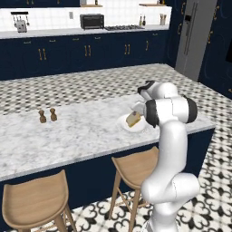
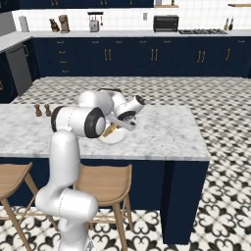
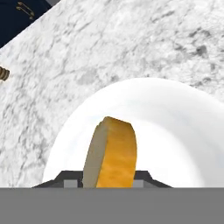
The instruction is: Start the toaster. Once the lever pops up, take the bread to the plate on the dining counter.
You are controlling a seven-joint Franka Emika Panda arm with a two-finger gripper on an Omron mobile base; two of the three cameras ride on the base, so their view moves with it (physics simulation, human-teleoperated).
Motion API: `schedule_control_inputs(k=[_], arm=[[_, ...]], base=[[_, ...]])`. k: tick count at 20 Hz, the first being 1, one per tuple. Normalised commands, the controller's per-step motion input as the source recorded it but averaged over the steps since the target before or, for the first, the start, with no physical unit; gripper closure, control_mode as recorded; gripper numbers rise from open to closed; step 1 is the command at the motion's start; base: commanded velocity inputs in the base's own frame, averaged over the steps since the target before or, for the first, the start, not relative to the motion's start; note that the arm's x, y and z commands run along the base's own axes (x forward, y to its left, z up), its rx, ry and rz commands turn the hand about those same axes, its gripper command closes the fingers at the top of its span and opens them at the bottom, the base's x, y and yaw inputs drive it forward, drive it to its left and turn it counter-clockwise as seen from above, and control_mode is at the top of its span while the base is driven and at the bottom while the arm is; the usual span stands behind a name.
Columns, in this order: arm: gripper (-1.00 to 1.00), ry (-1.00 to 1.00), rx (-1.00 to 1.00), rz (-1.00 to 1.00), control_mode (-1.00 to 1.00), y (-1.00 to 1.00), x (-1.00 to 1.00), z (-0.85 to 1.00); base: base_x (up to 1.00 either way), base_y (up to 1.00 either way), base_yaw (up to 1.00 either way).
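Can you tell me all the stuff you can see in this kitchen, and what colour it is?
bread: one, tan face with orange crust, standing on edge over the plate, between the finger tips
plate: one, white, on the dining counter
dining counter: one, white-grey marble with navy base, in front of the robot
shakers: two, brown, on the dining counter, left of the plate
stools: two, wooden, tucked under the dining counter
toaster: one, silver, on the far worktop
toaster oven: one, dark, on the far worktop
stove: one, dark, beside the toaster oven
fridge: one, grey, far right
gripper: one, dark tips on either side of the bread; grip unclear
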Motion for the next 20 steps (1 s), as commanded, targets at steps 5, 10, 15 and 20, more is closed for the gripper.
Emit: schedule_control_inputs(k=[5, 10, 15, 20], arm=[[-1.00, 0.08, -0.01, -0.06, -1.00, -0.06, 0.06, -0.18], [-1.00, 0.02, -0.15, -0.12, -1.00, -0.08, 0.00, 0.00], [-1.00, 0.03, -0.24, -0.13, -1.00, 0.00, 0.00, 0.01], [-1.00, 0.08, -0.31, -0.13, -1.00, 0.00, 0.00, -0.05]], base=[[0.00, 0.00, 0.00], [0.00, 0.00, 0.00], [0.00, 0.00, 0.00], [0.00, 0.00, 0.00]])
